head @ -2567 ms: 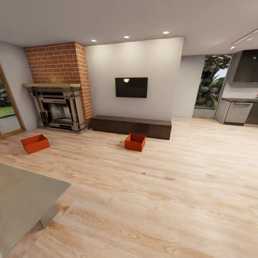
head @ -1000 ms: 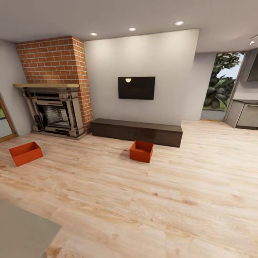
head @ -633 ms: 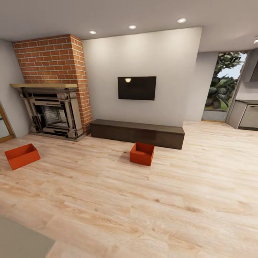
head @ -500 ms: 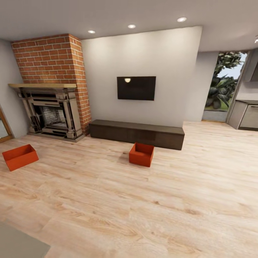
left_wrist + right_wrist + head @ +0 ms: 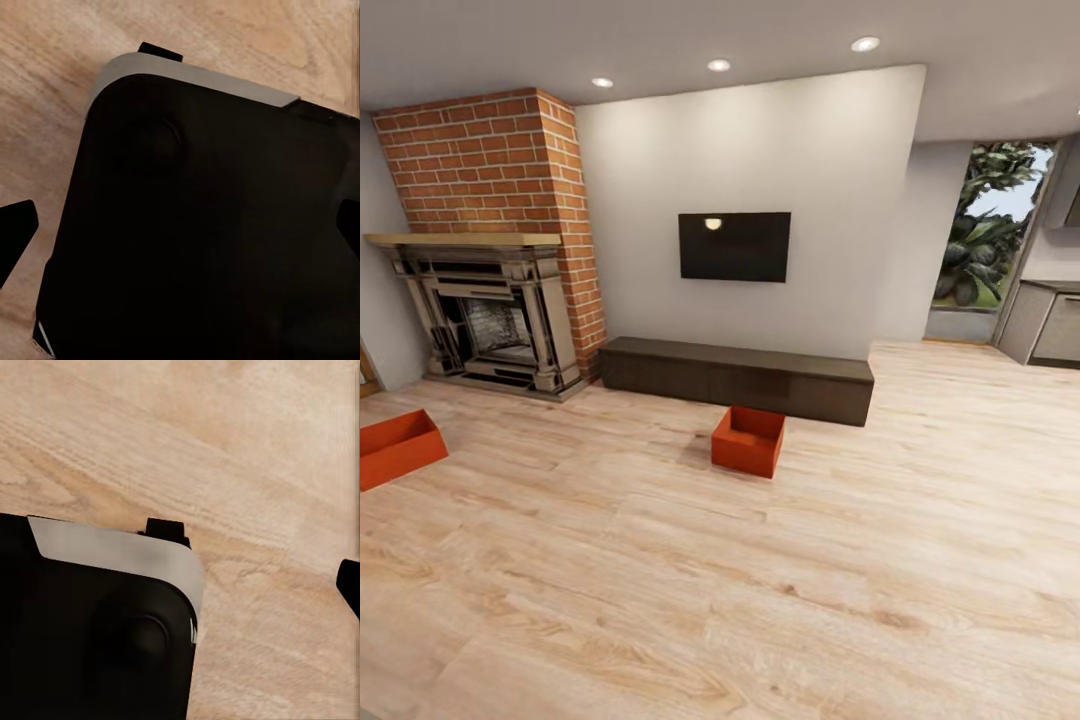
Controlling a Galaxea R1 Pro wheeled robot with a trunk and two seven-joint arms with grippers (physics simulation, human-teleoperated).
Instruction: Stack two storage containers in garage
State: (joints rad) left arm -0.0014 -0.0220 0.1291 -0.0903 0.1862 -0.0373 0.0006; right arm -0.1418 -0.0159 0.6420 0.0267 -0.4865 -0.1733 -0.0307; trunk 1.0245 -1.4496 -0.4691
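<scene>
Two orange-red open-top storage containers rest on the light wood plank floor of the living room. One container (image 5: 747,441) sits in front of the long dark low cabinet (image 5: 735,378), under the black wall TV (image 5: 734,246). The other container (image 5: 395,448) lies at the left edge of the head view, in front of the fireplace. In the left wrist view my left gripper (image 5: 180,232) is open, with dark fingertips (image 5: 15,236) at the picture's two sides. In the right wrist view my right gripper (image 5: 180,592) is open, and one fingertip (image 5: 350,585) shows. Both grippers hold nothing.
A brick fireplace (image 5: 490,320) stands at the back left. At the far right are a grey kitchen cabinet (image 5: 1050,325) and a tall window with plants (image 5: 980,250). Wide bare wood floor (image 5: 760,580) lies between me and the containers. Both wrist views look down on my black base (image 5: 195,225).
The whole head view has shifted: the camera has come closer to the TV wall. The grey table at the lower left has slid out of view. The containers have not moved on the floor.
</scene>
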